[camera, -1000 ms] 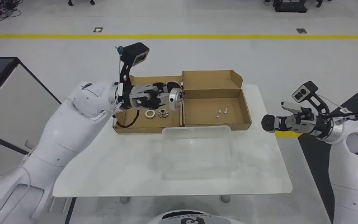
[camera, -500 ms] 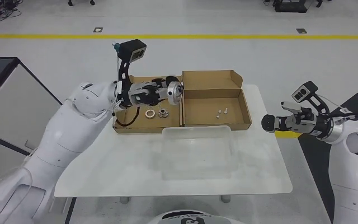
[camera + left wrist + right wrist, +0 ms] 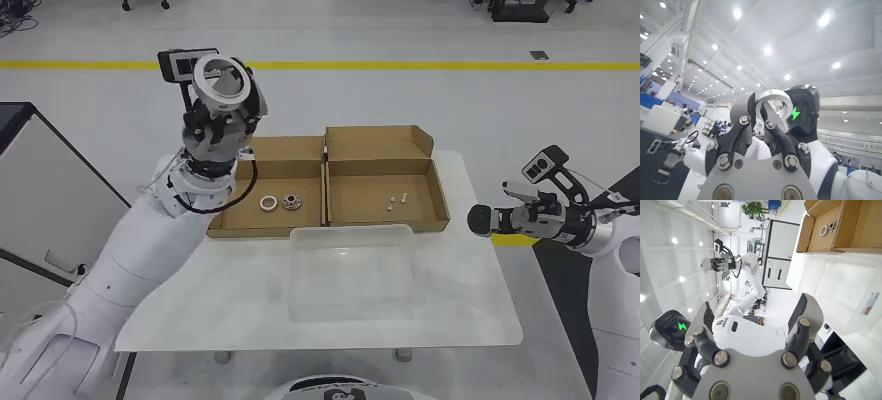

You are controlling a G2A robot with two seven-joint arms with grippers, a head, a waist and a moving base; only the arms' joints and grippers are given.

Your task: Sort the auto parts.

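1. Since a second ago the left arm has swung up. Then the left gripper (image 3: 758, 106) was already high over the left cardboard box (image 3: 240, 200); now it is high above the table's back left corner.
2. It is clamped on the wall of the large metal ring (image 3: 775, 93), one finger inside the hole and one outside. In the top view the ring's open face is turned up toward the camera.
3. The right gripper (image 3: 755, 311) has not moved. It hangs off the right side of the table (image 3: 470, 300), spread wide and holding nothing.
4. I judge from this that the pick is done and the carry has begun. The ring must next come down to its place, perhaps the clear plastic bin (image 3: 350, 232) just in front of the boxes, but I cannot tell which place is meant.
5. The count:
   - one large ring, in the left gripper
   - one smaller flat ring (image 3: 269, 203) and one flanged bushing (image 3: 291, 201), just beside each other in the left box
   - three small pale pieces (image 3: 391, 208), near each other in the right cardboard box (image 3: 355, 200)
   - two boxes and one bin
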